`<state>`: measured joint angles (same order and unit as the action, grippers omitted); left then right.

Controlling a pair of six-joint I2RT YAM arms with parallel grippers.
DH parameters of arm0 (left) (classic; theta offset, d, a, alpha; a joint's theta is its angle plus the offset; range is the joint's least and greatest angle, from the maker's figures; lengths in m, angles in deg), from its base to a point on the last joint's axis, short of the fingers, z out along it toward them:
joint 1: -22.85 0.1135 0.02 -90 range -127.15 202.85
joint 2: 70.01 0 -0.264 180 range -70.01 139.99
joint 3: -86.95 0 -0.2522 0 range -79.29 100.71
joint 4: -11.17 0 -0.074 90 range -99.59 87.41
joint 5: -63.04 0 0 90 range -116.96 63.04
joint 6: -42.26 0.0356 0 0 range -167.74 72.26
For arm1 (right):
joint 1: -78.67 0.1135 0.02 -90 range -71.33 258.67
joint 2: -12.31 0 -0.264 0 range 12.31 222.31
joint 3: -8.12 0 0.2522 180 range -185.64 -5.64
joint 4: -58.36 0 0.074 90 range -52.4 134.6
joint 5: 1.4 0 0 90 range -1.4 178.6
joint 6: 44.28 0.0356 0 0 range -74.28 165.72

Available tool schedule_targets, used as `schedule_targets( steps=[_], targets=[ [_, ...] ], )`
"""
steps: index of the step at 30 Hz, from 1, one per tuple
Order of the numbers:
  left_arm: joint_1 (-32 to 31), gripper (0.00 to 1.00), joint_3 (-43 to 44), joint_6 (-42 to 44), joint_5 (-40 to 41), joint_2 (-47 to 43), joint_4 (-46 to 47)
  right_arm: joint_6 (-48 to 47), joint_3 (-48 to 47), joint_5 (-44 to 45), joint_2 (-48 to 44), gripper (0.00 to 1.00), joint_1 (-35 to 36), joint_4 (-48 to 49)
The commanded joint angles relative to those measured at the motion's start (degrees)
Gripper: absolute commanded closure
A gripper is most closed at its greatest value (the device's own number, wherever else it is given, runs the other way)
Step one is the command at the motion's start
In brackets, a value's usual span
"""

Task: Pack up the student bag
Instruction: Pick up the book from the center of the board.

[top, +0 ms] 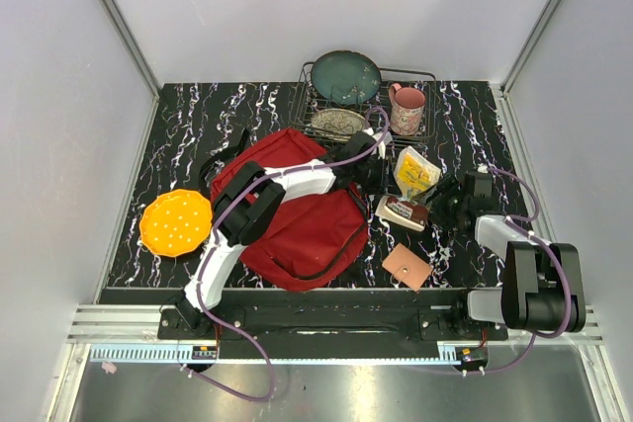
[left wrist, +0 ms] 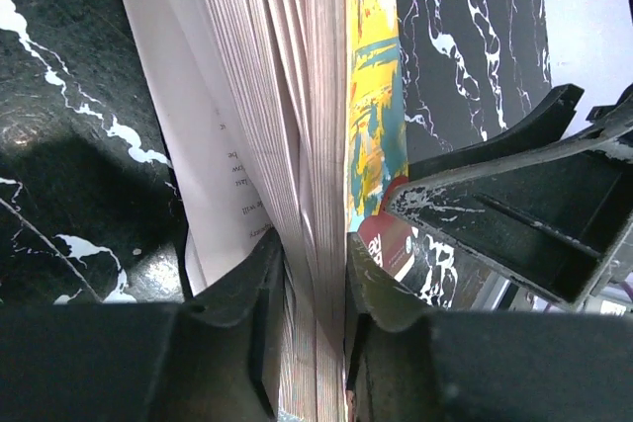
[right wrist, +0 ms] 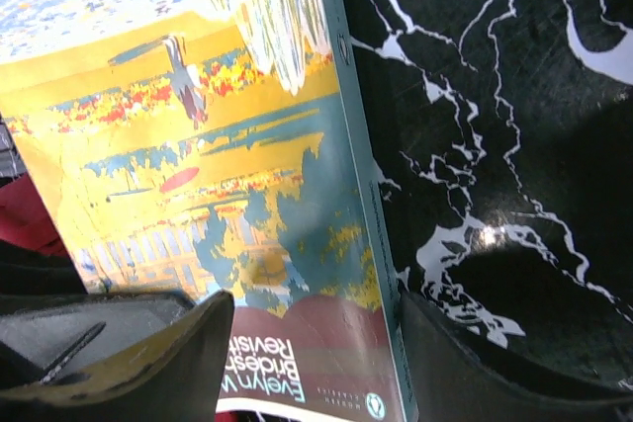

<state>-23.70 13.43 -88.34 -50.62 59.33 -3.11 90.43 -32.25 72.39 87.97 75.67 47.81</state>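
Observation:
The student bag (top: 302, 219), a red backpack with black straps, lies at the table's centre-left. My left arm reaches over it to a paperback book (top: 415, 173) just right of the bag. In the left wrist view the left gripper (left wrist: 315, 264) is shut on the book (left wrist: 326, 96), one finger against the fanned pages and the other against the yellow cover. The right gripper (top: 442, 203) stands at the book's dark red lower end. In the right wrist view it (right wrist: 316, 343) is open, the cover (right wrist: 227, 165) showing between its fingers and one finger beside the spine.
A brown wallet-like square (top: 407, 266) lies near the front edge. An orange plate (top: 176, 221) sits left of the bag. A wire dish rack (top: 427, 78) at the back holds a teal plate (top: 345, 76), a patterned plate (top: 337, 123) and a pink mug (top: 406, 109).

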Motion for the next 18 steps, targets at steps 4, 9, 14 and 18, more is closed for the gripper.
schedule_targets(
  steps=[4, 9, 14, 18],
  targets=[
    [-1.53, 1.0, 3.94, 1.39, 0.81, -4.44, -4.13, 0.55, -0.72, -1.73, -1.47, 0.14, 0.81, -4.42],
    [-1.53, 1.0, 2.55, 3.24, 0.54, -9.01, -4.23, -0.85, -2.39, 2.49, -9.99, 0.0, 0.81, -12.67],
    [-1.36, 1.0, -0.7, 6.06, 1.34, -16.65, -2.92, -0.67, -3.8, 3.38, -20.63, 0.0, 0.37, -17.17],
    [-0.74, 1.0, -3.95, 5.18, -0.51, -21.22, -0.9, -0.94, -7.3, -1.96, -22.92, 0.0, -0.6, -20.85]
  ],
)
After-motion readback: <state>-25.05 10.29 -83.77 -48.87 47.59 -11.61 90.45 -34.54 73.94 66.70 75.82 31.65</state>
